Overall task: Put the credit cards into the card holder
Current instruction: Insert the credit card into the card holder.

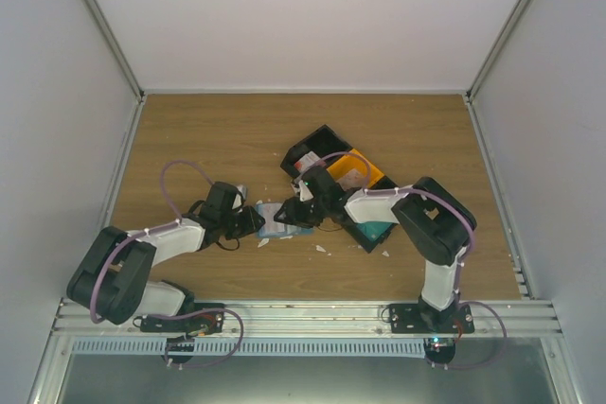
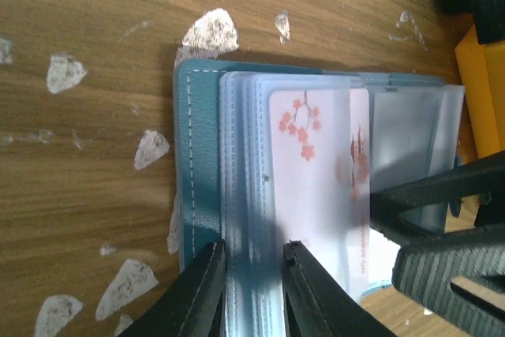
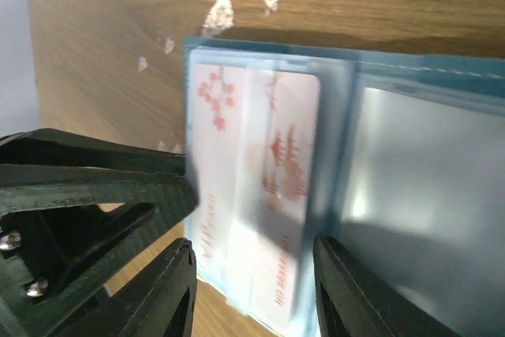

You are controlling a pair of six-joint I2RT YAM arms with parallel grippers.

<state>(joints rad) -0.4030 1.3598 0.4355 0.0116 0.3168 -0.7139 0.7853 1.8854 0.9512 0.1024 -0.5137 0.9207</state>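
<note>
The teal-blue card holder (image 1: 276,219) lies open on the table between my two grippers. In the left wrist view its cover (image 2: 193,163) and pale striped pocket slots show. A white credit card with red blossoms (image 2: 308,163) and a second pinkish-white card (image 3: 288,163) sit under a translucent pocket. My left gripper (image 2: 254,249) is open a little, its tips at the pocket stack's outer edge. My right gripper (image 3: 252,246) is open wide, its fingers on either side of the two cards. In the top view the left gripper (image 1: 256,222) and the right gripper (image 1: 292,215) nearly meet over the holder.
A black and yellow box (image 1: 333,164) stands just behind the grippers, with a green-teal block (image 1: 375,232) under the right arm. White scraps (image 2: 209,33) lie scattered on the wood round the holder. The yellow box edge (image 2: 485,92) is close on the right.
</note>
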